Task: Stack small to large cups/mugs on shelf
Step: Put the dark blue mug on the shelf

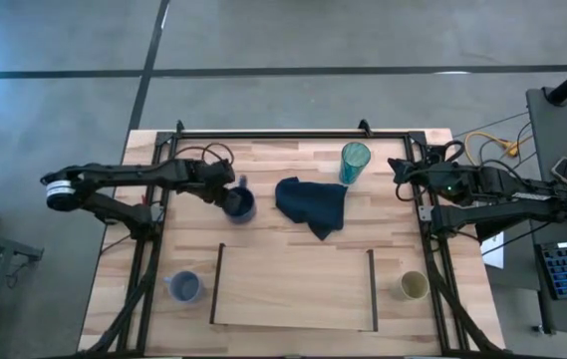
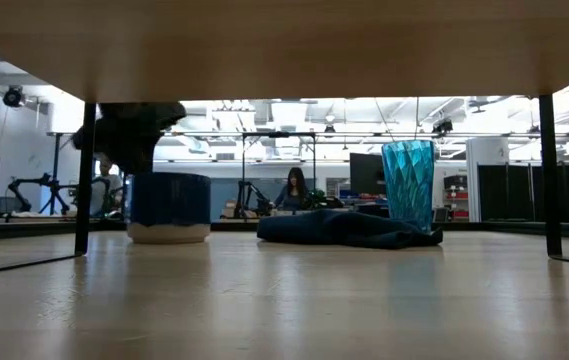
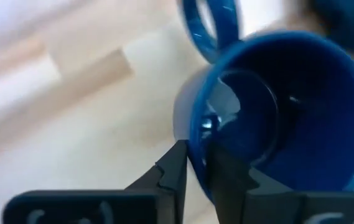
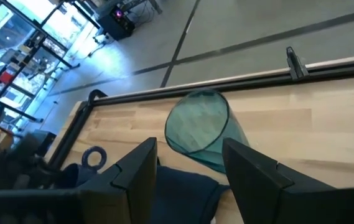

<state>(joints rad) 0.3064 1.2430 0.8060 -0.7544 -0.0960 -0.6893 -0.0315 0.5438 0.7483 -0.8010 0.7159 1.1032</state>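
Observation:
The dark blue handled mug (image 1: 241, 206) stands upright on its base on the tabletop, left of the dark blue cloth (image 1: 313, 206). My left gripper (image 1: 229, 195) is shut on the mug's rim. The teal tumbler (image 1: 355, 162) stands upright at the far right, with my open right gripper (image 1: 403, 174) to its right, clear of it. On the near part of the table stands the shelf (image 1: 293, 299), its board raised above the tabletop. A small grey-blue cup (image 1: 184, 287) stands to its left and a small beige cup (image 1: 415, 286) to its right. My left gripper has the mug's wall at the rim (image 3: 196, 144) between its two fingers, one finger (image 3: 175, 173) outside and the other (image 3: 228, 182) inside the mug. The fingers slant down from the table's left. The mug (image 2: 169, 205) stands upright with its base on the table.
The cloth (image 2: 349, 228) lies bunched between mug and tumbler (image 2: 408, 185). Thin dark rails (image 1: 218, 284) run along the shelf's short sides. A black frame (image 1: 293, 132) runs along the table's far edge and sides. Bare tabletop lies between the cloth and the shelf.

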